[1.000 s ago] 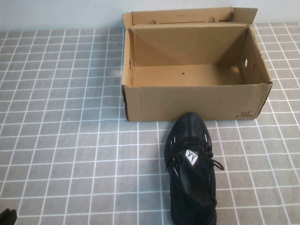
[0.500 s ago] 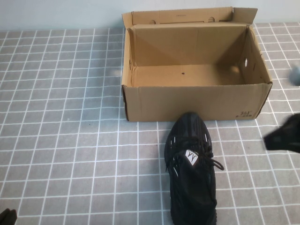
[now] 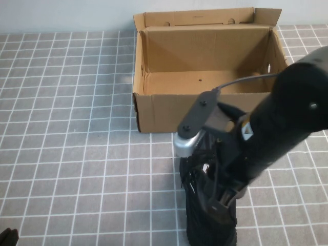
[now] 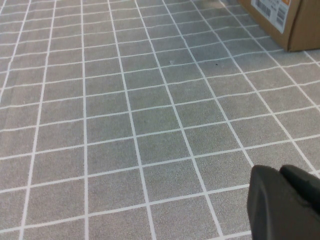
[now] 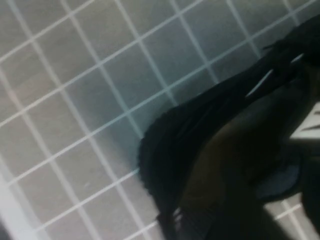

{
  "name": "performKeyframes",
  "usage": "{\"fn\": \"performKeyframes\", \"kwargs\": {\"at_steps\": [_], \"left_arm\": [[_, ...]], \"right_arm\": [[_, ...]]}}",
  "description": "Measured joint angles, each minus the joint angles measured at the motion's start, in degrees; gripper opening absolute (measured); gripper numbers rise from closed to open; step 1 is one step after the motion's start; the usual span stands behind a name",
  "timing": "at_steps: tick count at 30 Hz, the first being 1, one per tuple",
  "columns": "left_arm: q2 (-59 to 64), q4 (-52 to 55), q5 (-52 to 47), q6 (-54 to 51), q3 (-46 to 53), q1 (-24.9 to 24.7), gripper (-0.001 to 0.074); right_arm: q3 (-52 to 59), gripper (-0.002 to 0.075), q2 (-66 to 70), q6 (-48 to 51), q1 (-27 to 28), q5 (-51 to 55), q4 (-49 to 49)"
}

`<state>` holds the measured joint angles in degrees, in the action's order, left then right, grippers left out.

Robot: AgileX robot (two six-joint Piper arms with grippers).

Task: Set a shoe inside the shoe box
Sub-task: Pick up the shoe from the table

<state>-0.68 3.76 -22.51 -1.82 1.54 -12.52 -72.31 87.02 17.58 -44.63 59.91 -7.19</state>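
The black knit shoe [image 3: 196, 221] lies on the tiled table just in front of the shoe box [image 3: 205, 110], toe toward it. The brown cardboard box stands open and empty, its flap lid raised at the back. My right arm reaches in from the right, and its gripper [image 3: 218, 205] hangs low over the shoe's middle, hiding the tongue and laces. In the right wrist view the shoe [image 5: 200, 135] fills the lower right of the frame close up. My left gripper [image 4: 287, 200] is shut and holds nothing, parked at the near left corner [image 3: 6, 237].
Grey tiled cloth [image 3: 77, 154] covers the table to the left of the shoe and box. One corner of the box with a printed label [image 4: 280, 17] shows far off in the left wrist view.
My right arm has swung in from the right edge and now hangs over the shoe. Shoe, box and left arm have not moved.
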Motion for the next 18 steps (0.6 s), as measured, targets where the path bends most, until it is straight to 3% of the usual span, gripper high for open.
{"fn": "performKeyframes", "kwargs": {"at_steps": [2, 5, 14, 18], "left_arm": [[0.0, 0.0, 0.0, 0.0, 0.0, 0.0, 0.0000], [0.0, 0.0, 0.0, 0.0, 0.0, 0.0, 0.0000], [0.0, 0.0, 0.0, 0.0, 0.0, 0.0, 0.0000], [0.0, 0.0, 0.0, 0.0, 0.0, 0.0, 0.0000]], "right_arm": [[0.0, 0.0344, 1.3, 0.0, -0.1, -2.1, 1.8], [0.0, 0.0449, 3.2, -0.1, -0.1, -6.4, 4.0], [0.0, 0.0498, 9.4, -0.9, -0.1, -12.0, 14.0], [0.0, 0.0499, 9.6, -6.2, -0.1, -12.0, 20.9]]}}
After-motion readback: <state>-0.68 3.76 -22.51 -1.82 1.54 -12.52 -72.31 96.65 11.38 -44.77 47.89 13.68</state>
